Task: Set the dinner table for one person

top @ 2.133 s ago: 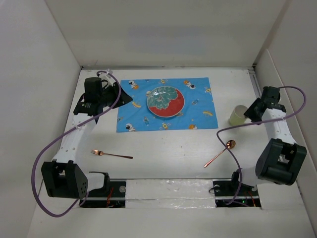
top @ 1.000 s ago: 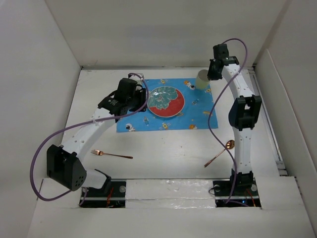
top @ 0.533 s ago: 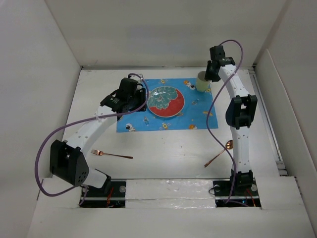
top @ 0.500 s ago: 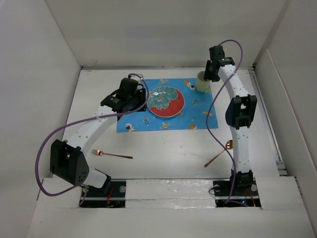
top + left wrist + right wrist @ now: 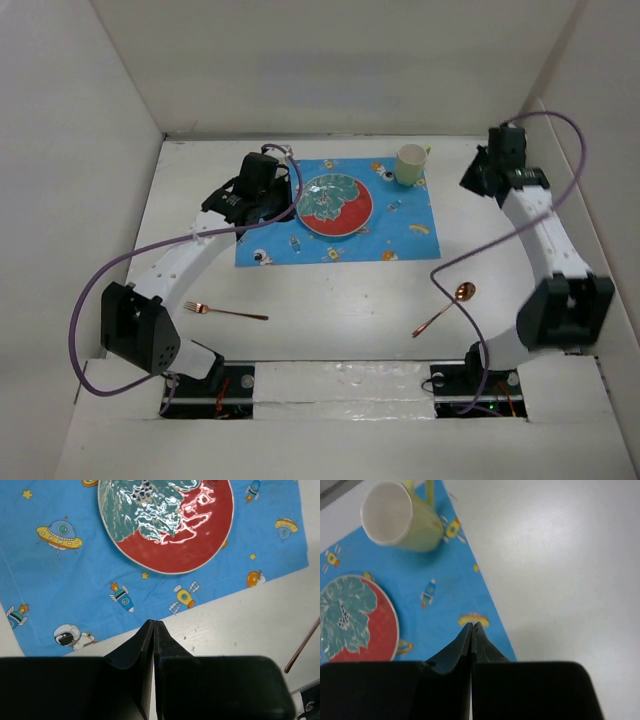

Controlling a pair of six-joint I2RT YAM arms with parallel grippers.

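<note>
On the white dinner table [image 5: 340, 300] lies a blue space-print placemat [image 5: 400, 225] with a red and green plate [image 5: 335, 205] at its middle. A pale yellow mug [image 5: 410, 163] stands upright on the mat's back right corner. A copper fork [image 5: 225, 311] lies front left and a copper spoon [image 5: 445, 308] front right, both on bare table. My left gripper [image 5: 280, 212] is shut and empty, just left of the plate [image 5: 165, 525], over the mat's edge [image 5: 60, 580]. My right gripper [image 5: 470, 180] is shut and empty, right of the mug [image 5: 402, 522], apart from it.
White walls [image 5: 100, 150] close in the table on the left, back and right. A raised ledge [image 5: 340, 385] with both arm bases runs along the near edge. Purple cables [image 5: 80, 330] loop from each arm.
The right gripper let go of the mug and swung away to the right, closing; the mug has moved from the bare table onto the mat's back right corner. The left gripper closed, its arm moving right, toward the plate.
</note>
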